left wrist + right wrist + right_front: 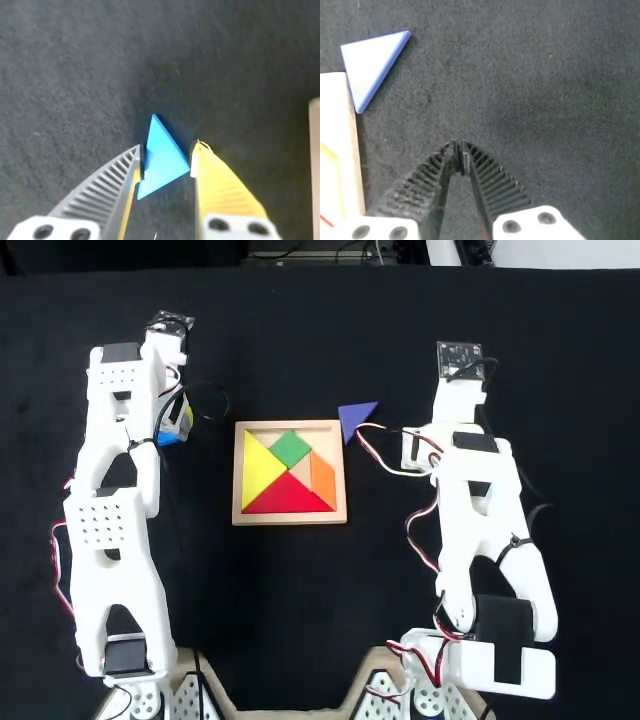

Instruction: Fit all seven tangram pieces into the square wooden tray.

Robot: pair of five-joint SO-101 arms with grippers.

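Observation:
The square wooden tray (pixel 240 472) lies mid-table with a yellow triangle (pixel 258 468), a red triangle (pixel 288 498), a green square (pixel 291 448) and an orange piece (pixel 323 480) inside. Bare wood shows at its middle and far right corner. A purple triangle (pixel 357 418) (pixel 370 62) rests on the cloth just off that corner. My left gripper (pixel 176 425) (pixel 167 160) is left of the tray, shut on a light blue triangle (pixel 161 157) (pixel 168 437). My right gripper (pixel 458 155) is shut on nothing over cloth, to the right of the purple triangle.
Black cloth covers the whole table. The tray's edge (pixel 315 150) shows in the left wrist view, and its corner (pixel 335 125) in the right wrist view. Both white arms run along the table's sides, with red and white cables (pixel 395 462) near the right one.

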